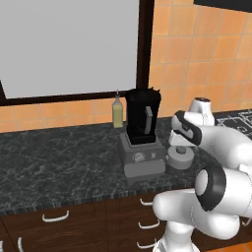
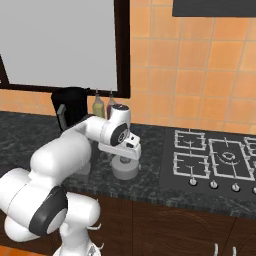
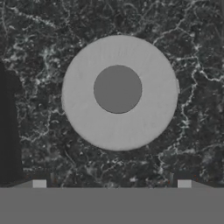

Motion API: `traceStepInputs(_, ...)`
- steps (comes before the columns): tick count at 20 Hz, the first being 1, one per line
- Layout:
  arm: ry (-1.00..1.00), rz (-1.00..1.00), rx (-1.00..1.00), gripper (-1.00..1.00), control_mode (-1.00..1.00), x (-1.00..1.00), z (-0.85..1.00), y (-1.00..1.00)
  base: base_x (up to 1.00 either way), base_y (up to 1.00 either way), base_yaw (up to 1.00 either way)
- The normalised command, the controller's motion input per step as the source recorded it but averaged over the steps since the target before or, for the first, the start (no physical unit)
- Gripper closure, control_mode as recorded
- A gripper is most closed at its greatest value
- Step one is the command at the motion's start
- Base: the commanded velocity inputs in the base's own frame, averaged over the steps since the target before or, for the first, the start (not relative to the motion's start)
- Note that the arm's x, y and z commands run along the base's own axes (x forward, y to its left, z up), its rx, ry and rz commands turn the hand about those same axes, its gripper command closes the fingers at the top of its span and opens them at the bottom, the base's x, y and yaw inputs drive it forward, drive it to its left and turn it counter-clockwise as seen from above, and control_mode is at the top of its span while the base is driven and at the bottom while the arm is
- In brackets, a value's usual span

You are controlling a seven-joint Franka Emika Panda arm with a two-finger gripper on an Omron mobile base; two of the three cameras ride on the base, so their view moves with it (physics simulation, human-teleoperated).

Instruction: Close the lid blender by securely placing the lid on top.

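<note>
Lid lies flat on the dark marbled counter, knob up, straight ahead of the fingertips and roughly centred between them, so the hand is lined up for a top-down grab. Fingertips sit wide apart at the bottom of the hand view, spread wider than the lid's knob and holding nothing. Gripper hangs just above the lid, not touching as far as I can tell. Blender stands just beside the lid, off to one side of the fingers, with its black jar open on top, so the lid has to be lifted well up and carried across. Yellowish bottle is behind the blender, clear of the path. Stove burners lie on the far side, well apart.
</note>
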Motion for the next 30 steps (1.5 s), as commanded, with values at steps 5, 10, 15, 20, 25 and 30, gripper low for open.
traceStepInputs(5,0.0,0.0,0.0,-1.0,-1.0,0.36,-0.25,0.0,0.0,0.0,0.0)
traceStepInputs(10,0.0,0.0,0.0,-1.0,-1.0,0.34,-0.23,0.0,0.0,0.0,0.0)
traceStepInputs(15,0.0,0.0,0.0,-1.0,-1.0,0.06,-0.39,0.0,0.0,0.0,0.0)
traceStepInputs(20,0.0,0.0,0.0,-1.0,-1.0,0.22,-0.33,0.0,0.0,0.0,0.0)
traceStepInputs(25,0.0,0.0,0.0,1.0,-1.0,0.21,-0.33,0.0,0.0,0.0,0.0)
traceStepInputs(30,0.0,0.0,0.0,1.0,-1.0,0.0,-0.39,0.04,0.0,0.0,0.0)
